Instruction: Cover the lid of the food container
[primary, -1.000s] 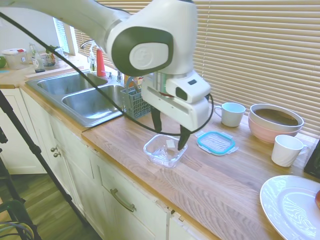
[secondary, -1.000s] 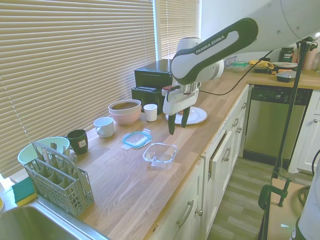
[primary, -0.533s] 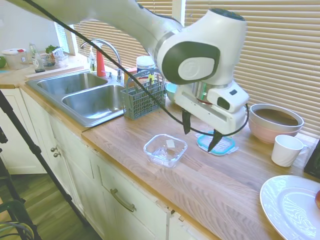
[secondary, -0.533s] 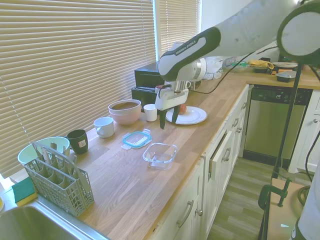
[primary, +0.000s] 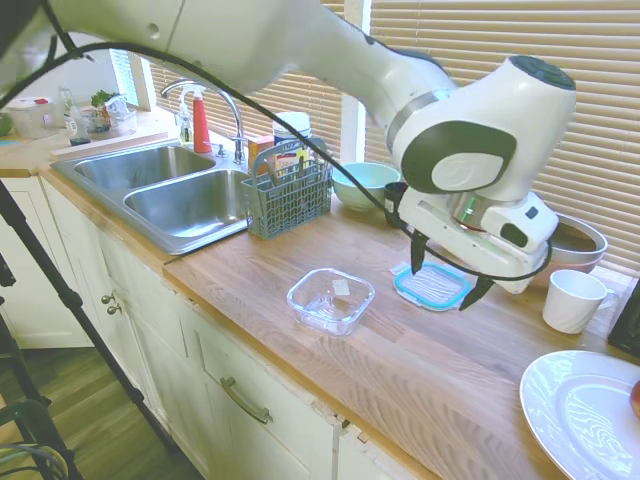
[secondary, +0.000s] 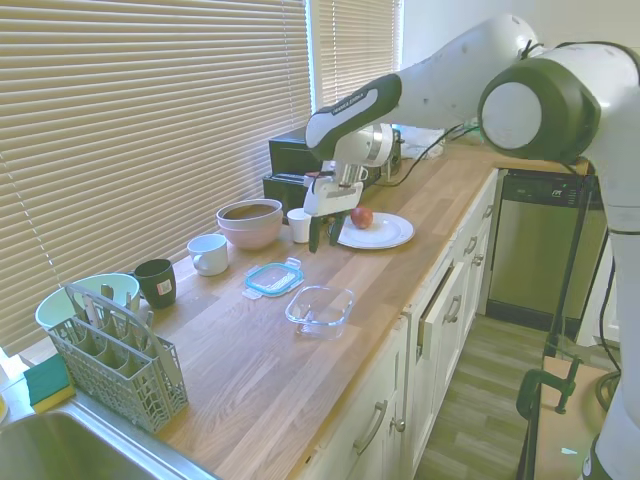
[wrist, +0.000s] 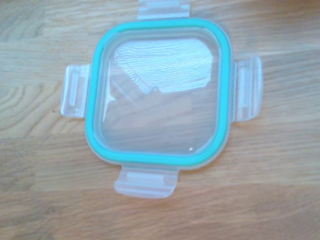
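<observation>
The lid (primary: 432, 285) lies flat on the wooden counter, clear with a teal rim and four snap tabs. It fills the wrist view as the lid (wrist: 159, 95), right below the camera. My gripper (primary: 445, 275) hangs open just above it, one finger on each side, holding nothing. From the other side the gripper (secondary: 322, 242) stands above and behind the lid (secondary: 273, 279). The food container (primary: 330, 299), a shallow clear dish, sits uncovered near the counter's front edge, apart from the lid; it is also visible as the food container (secondary: 320, 309).
A pink bowl (secondary: 250, 222), white mug (secondary: 208, 253) and dark cup (secondary: 155, 282) line the blinds. A white cup (primary: 573, 300) and a plate (primary: 585, 410) with an apple sit beyond the lid. A cutlery basket (primary: 287, 195), mint bowl (primary: 365, 185) and sink (primary: 170, 190) lie on the other side.
My arm has swung away from above the food container and now hangs over the lid. The gripper stayed open. Lid and container have not moved.
</observation>
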